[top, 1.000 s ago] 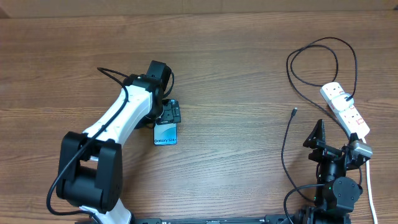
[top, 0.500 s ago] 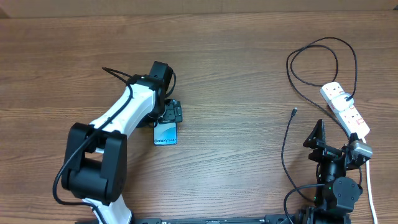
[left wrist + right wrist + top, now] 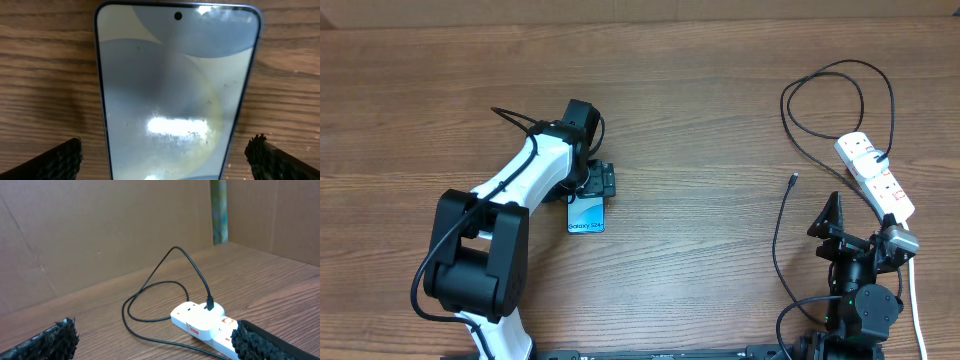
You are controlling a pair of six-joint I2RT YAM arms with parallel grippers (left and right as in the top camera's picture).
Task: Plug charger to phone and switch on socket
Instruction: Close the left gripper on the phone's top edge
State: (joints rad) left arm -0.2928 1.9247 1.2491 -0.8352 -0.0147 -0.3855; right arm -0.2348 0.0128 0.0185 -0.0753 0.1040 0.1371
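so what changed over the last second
The left arm swung its elbow in toward the phone. The left tool stayed open over the phone's top end, holding nothing. Phone, charger, socket and right arm did not move.

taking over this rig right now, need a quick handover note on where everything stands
Left claw: open, fingers on either side of the phone, not gripping it.
Right claw: open and empty, facing the socket.
Phone: flat, screen up, left of centre on the table.
Charger: one end plugged into the socket. Its connector tip lies free on the table, right of centre, well apart from the phone.
Done: nothing yet.
Left: put the tip into the phone, then switch on the socket. The switch position is too small to tell.
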